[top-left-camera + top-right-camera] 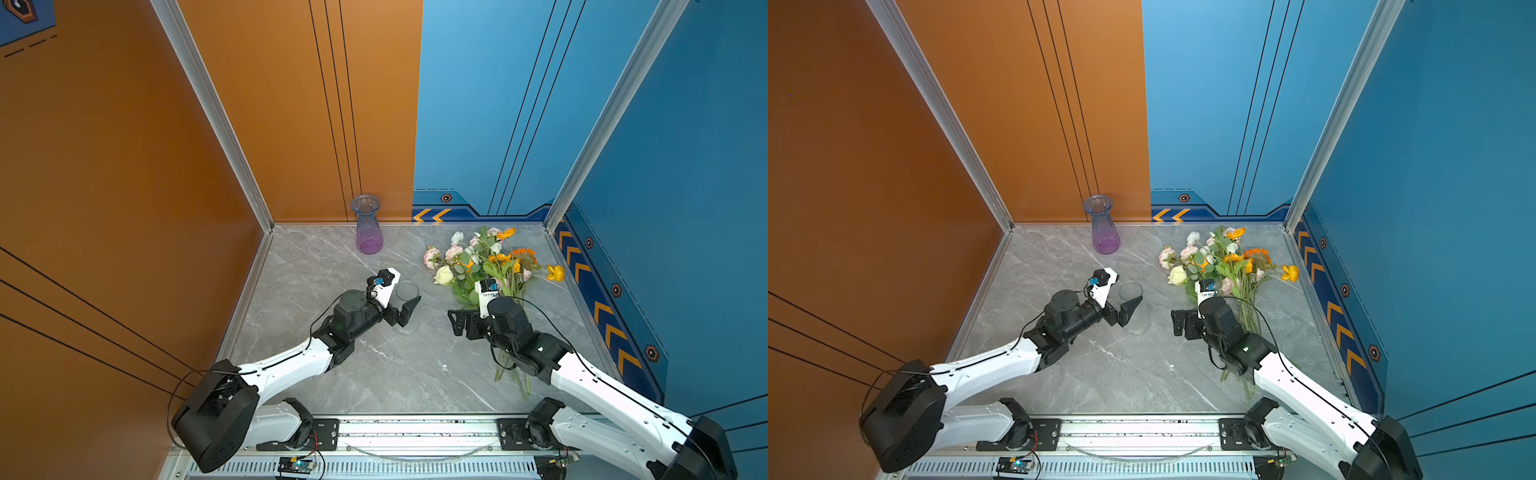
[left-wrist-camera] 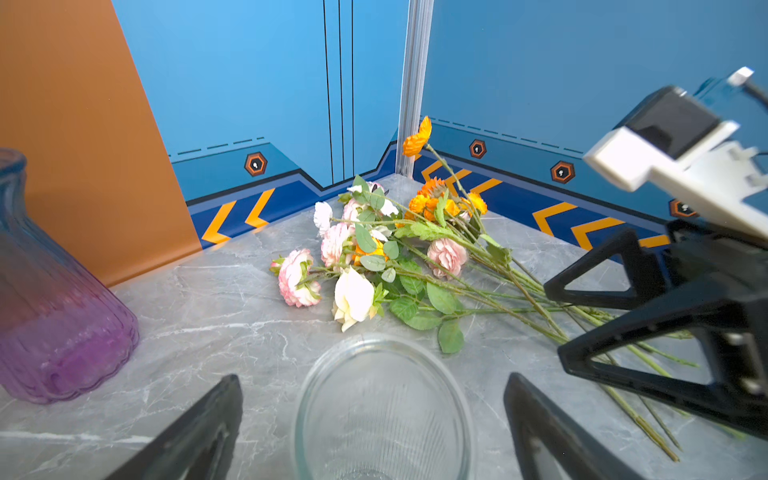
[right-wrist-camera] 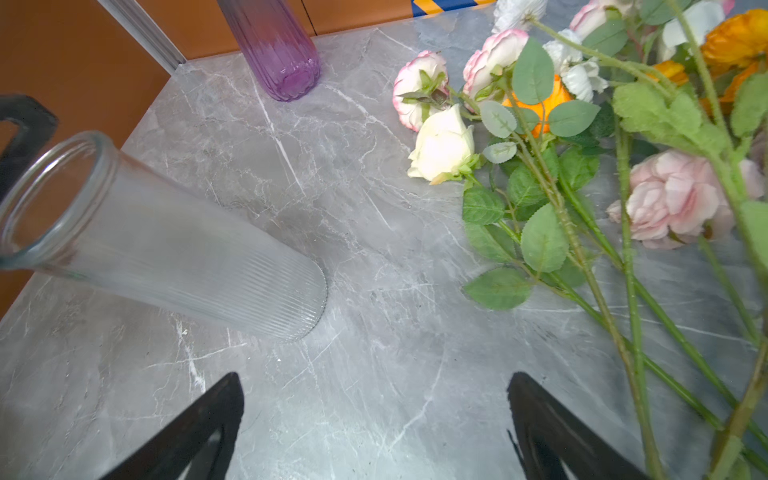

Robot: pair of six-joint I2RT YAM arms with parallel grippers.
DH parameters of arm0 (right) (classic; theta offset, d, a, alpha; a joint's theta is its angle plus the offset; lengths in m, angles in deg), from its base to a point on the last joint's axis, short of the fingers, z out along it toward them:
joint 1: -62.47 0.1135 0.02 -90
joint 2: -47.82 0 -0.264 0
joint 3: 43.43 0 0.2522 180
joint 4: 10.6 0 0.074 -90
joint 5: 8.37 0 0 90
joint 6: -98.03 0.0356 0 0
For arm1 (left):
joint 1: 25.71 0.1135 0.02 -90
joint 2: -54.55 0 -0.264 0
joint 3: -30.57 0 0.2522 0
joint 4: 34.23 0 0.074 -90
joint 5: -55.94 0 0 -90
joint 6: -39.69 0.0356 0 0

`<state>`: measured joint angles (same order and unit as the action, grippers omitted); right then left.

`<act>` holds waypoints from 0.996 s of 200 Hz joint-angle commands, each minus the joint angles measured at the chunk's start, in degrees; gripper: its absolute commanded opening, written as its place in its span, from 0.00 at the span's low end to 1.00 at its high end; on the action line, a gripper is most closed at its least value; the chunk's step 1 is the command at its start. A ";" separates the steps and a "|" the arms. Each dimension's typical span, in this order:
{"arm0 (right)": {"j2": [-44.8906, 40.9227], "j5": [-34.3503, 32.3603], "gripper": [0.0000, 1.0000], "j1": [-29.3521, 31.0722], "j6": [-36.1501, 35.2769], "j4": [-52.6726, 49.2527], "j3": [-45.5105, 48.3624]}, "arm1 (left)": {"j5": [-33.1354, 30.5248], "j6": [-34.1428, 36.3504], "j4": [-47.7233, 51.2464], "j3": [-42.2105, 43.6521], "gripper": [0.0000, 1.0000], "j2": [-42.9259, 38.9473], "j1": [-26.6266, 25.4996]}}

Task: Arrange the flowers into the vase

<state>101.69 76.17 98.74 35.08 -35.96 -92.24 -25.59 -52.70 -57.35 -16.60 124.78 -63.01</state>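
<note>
The flowers [image 1: 482, 262] [image 1: 1221, 259] lie in a loose bunch at the back right of the table, with pink, white, cream and orange blooms [image 2: 374, 257] [image 3: 540, 166]. Their green stems run under my right arm. A clear ribbed glass vase [image 1: 405, 293] [image 1: 1138, 322] [image 3: 174, 257] stands upright mid-table. My left gripper [image 1: 404, 296] [image 1: 1128, 293] [image 2: 373, 377] is open around its rim [image 2: 382, 407], with a gap on each side. A purple-and-blue vase [image 1: 368, 232] [image 1: 1104, 232] [image 2: 54, 316] [image 3: 278, 50] stands at the back wall. My right gripper [image 1: 454, 323] [image 1: 1177, 323] [image 2: 555, 322] [image 3: 375, 376] is open over bare marble, just left of the stems.
The grey marble table [image 1: 332, 374] is boxed in by orange walls on the left and blue walls on the right. A metal rail [image 1: 415, 428] runs along the front edge. The stem ends reach toward the front right corner.
</note>
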 commanded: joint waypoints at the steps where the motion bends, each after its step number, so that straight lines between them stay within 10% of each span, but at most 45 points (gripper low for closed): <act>1: 0.05 1.73 1.00 -1.52 -0.06 -2.09 -0.71 | 7.23 1.62 5.46 -4.01 0.98 -2.67 1.87; 83: 2.52 -2.26 1.00 -10.65 -2.54 -17.52 -5.63 | 38.81 23.38 47.17 -38.13 0.98 5.07 4.43; 114: 3.22 -5.71 0.85 -10.86 -4.51 -21.33 -6.07 | 30.96 17.05 47.17 -35.79 0.98 6.92 -0.94; 152: 12.54 -8.46 0.56 -12.69 -8.20 -21.19 -8.49 | 18.00 28.18 61.82 -38.28 0.98 8.51 -11.27; 199: 24.56 -10.05 0.42 -14.73 -11.52 -19.49 -14.00 | 18.22 29.02 62.11 -38.19 0.98 7.98 -11.44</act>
<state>122.19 68.46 85.67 26.36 -55.28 -103.12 -5.20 -26.06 1.82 -53.12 133.75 -74.75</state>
